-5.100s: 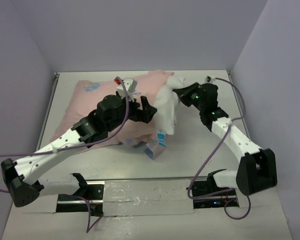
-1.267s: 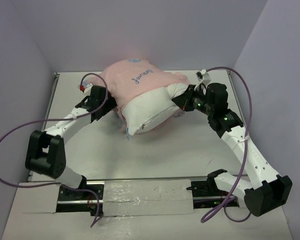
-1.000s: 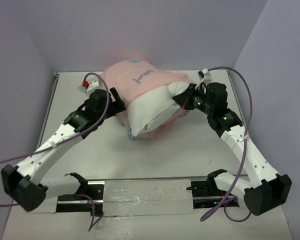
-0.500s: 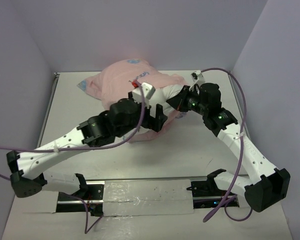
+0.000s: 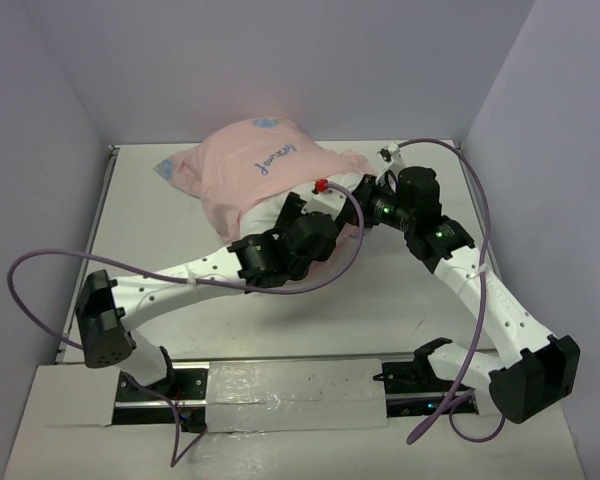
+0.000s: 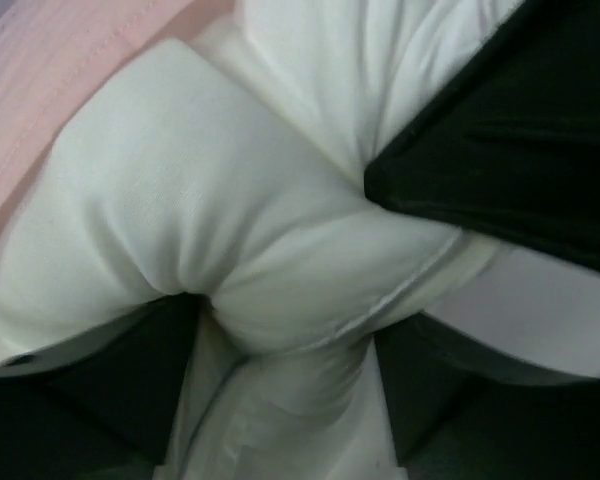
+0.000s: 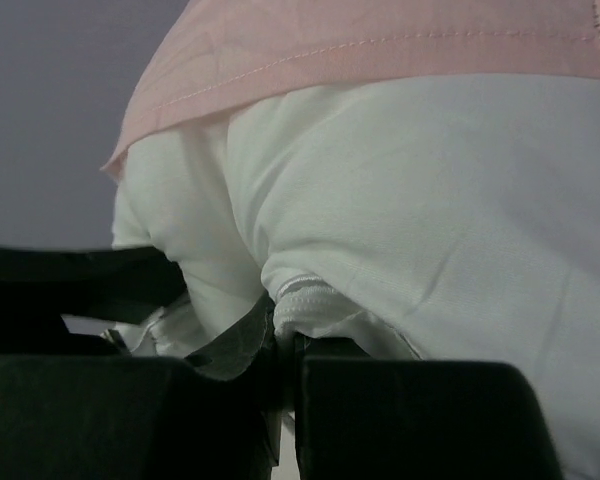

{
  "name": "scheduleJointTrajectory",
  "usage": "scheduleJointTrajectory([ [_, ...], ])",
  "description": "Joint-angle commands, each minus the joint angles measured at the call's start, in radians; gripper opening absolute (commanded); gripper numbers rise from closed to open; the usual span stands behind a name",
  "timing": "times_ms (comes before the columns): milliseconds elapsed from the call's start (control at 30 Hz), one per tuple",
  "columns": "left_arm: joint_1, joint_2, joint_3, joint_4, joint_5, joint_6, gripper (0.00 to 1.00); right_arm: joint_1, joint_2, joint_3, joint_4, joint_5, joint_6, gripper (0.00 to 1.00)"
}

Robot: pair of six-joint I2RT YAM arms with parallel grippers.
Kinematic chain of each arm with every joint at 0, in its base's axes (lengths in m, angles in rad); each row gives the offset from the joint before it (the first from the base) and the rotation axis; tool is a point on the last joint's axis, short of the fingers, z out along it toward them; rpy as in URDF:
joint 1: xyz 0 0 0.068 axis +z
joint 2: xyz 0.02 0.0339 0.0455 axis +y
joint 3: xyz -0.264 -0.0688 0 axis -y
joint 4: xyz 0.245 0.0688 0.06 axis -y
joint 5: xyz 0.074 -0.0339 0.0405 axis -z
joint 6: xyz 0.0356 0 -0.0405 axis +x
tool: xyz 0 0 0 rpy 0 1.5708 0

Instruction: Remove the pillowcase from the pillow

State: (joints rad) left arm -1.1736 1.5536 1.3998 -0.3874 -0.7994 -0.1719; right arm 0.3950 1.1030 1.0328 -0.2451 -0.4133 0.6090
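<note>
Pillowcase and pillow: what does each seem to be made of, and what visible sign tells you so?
Pillowcase: thin woven fabric, perhaps cotton or polyester, matte pale pink. It drapes in soft folds and has a stitched hem.
Pillow: smooth matte white fabric, likely with soft filling inside. It bulges and creases where pinched.

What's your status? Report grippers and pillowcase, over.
Right gripper shut on pillow seam. Left gripper astride pillow bulge, grip unclear. Pillowcase partly on, bunched far end. No obstruction seen.

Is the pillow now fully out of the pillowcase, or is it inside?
Partly out. The pink pillowcase covers most of the pillow; only its white near end shows bare.
</note>
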Motion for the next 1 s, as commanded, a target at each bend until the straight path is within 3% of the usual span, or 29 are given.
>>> scheduleJointTrajectory([
  [0,0.023,0.101,0.025,-0.024,-0.216,0.034,0.13,0.013,-0.043,0.072,0.115,-0.18,0.038,0.0],
  [33,0.025,0.106,0.028,-0.012,-0.269,0.005,0.0,0.013,-0.035,0.073,0.122,-0.212,0.038,0.0],
  [133,0.025,0.079,0.044,0.024,-0.432,-0.041,0.0,0.013,-0.014,0.105,0.066,-0.245,-0.017,0.0],
  [200,0.029,-0.002,0.01,0.114,-0.469,-0.026,0.0,0.013,0.015,0.168,-0.008,-0.234,-0.116,0.16],
  [267,0.041,-0.076,-0.062,0.188,-0.449,-0.003,0.0,0.008,0.018,0.219,-0.092,-0.193,-0.2,0.46],
  [367,0.064,-0.217,-0.145,0.278,-0.425,0.008,0.0,0.002,-0.029,0.254,-0.157,-0.072,-0.3,0.65],
  [467,0.071,-0.296,-0.169,0.248,-0.473,-0.009,0.0,-0.021,-0.1,0.282,-0.198,0.036,-0.38,0.73],
  [567,0.078,-0.346,-0.197,0.26,-0.498,0.018,0.0,-0.071,-0.117,0.331,-0.229,0.131,-0.399,0.76],
  [800,0.088,-0.426,-0.19,0.28,-0.463,0.043,0.0,-0.074,0.056,0.411,-0.289,-0.136,-0.595,0.73],
  [967,0.091,-0.444,-0.173,0.301,-0.466,0.084,0.0,-0.027,0.202,0.452,-0.316,-0.148,-0.686,0.71],
])
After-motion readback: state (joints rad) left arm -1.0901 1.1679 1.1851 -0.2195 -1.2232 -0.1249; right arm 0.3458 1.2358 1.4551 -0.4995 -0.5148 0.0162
